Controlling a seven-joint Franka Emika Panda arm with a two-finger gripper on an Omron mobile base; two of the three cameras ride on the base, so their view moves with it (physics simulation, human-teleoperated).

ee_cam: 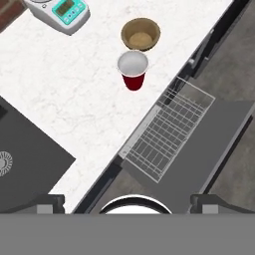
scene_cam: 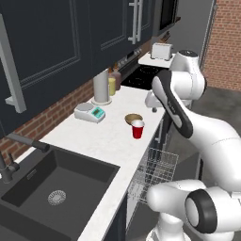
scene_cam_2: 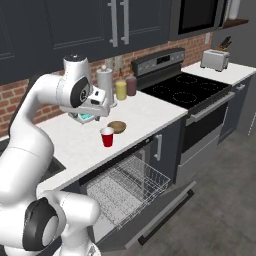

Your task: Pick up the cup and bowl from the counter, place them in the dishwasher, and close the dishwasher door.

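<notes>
White veined surface is running along a brick wall under dark cabinets, with a dark sink set into it at one end and a black stovetop sitting at the other. Near the front edge, the red cup is standing upright, and the tan bowl is lying just behind it, toward the wall, the two nearly touching. A white and teal scale is resting further back, and a tall grey cylinder and a yellow bottle are standing near the wall. Below the cup, the dishwasher is standing open, its wire rack pulled out over the lowered door. The gripper is hovering above the surface, well clear of the cup and bowl, looking straight down on them. Its jaws are spread to their widest and are holding nothing. In the hand view the cup and bowl are lying near the top, with the rack below them.
</notes>
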